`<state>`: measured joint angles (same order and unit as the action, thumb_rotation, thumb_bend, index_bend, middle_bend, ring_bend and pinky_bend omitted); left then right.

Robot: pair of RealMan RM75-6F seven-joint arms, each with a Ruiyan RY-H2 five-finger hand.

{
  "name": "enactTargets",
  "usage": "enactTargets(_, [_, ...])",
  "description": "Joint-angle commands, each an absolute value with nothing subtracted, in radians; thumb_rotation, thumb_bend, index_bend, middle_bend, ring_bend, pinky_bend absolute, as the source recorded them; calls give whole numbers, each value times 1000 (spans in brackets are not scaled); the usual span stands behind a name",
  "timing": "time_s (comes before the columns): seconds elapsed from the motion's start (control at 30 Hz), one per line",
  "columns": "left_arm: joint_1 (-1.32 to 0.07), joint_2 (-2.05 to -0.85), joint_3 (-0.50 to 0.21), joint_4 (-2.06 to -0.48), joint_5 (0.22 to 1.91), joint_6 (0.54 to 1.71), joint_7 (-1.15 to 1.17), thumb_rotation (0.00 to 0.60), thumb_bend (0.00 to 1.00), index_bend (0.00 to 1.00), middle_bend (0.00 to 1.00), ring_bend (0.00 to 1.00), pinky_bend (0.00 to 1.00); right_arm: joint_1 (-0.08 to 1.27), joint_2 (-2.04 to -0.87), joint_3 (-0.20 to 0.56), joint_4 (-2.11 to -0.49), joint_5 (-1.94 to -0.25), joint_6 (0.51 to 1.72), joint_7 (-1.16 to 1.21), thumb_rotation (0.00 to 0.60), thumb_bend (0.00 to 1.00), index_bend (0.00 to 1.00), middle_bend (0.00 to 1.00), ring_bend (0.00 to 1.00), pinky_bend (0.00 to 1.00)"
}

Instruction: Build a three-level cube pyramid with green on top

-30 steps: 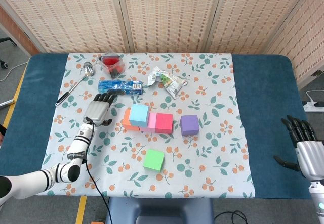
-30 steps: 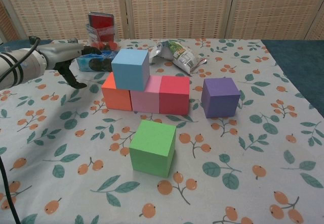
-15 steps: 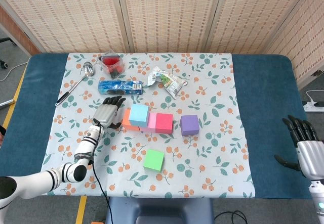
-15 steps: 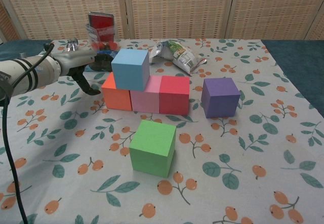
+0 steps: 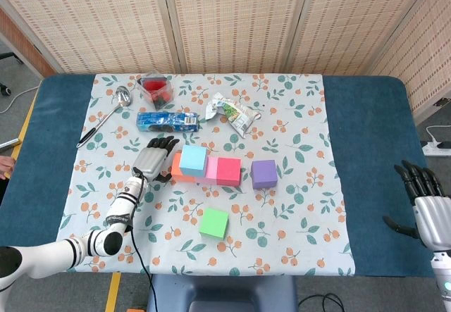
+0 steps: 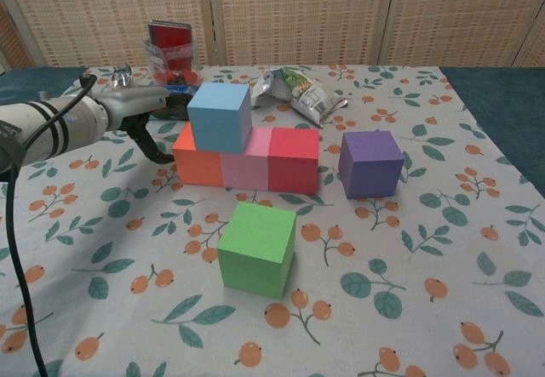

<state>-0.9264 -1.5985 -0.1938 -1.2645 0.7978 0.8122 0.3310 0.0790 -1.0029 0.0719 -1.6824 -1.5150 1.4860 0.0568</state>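
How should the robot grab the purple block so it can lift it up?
Probably from straight above, fingers pinching two opposite side faces of the purple cube. It sits upright, apart from the red cube, so its sides look free. The left hand is the nearer one, open beside the orange cube.

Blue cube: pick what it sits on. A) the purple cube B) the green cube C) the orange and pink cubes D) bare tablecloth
C: the blue cube rests across the orange cube and pink cube of the bottom row.
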Motion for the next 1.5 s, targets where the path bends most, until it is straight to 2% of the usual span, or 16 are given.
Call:
enactTargets(0.03, [-927,-1599,-194,-1265,801,814,336,600,310,0,0,0,57,79,-1003,72,-1682,-1514,1486,57,600,0,0,0,0,6])
enactTargets(0.33, [-917,-1590,-198,-1272,793,824,343,600,311,0,0,0,57,78,-1001,72,-1680,-1513,1487,60,600,0,0,0,0,6])
enactTargets(0.57, [-864,-1521,-202,-1324,811,887,317,600,311,0,0,0,53,99,-986,71,-1680,-1520,1450,78,600,0,0,0,0,6])
enactTargets(0.8, [-753,-1391,-187,-1459,943,1007,218,600,315,0,0,0,54,218,-960,75,-1689,-1567,1285,176,600,0,0,0,0,23])
enactTargets(1.0, [-680,-1340,-156,-1524,1065,1105,172,600,314,0,0,0,96,357,-990,100,-1662,-1581,1117,270,600,0,0,14,0,53])
enactTargets(1.37, [-644,-1319,-154,-1558,1105,1122,173,600,295,0,0,0,95,556,-1121,131,-1579,-1513,863,316,600,0,0,27,0,56])
enactTargets(1.5, [-618,-1302,-138,-1588,1126,1137,174,600,294,63,0,0,95,626,-1192,143,-1515,-1484,783,318,600,0,0,41,0,56])
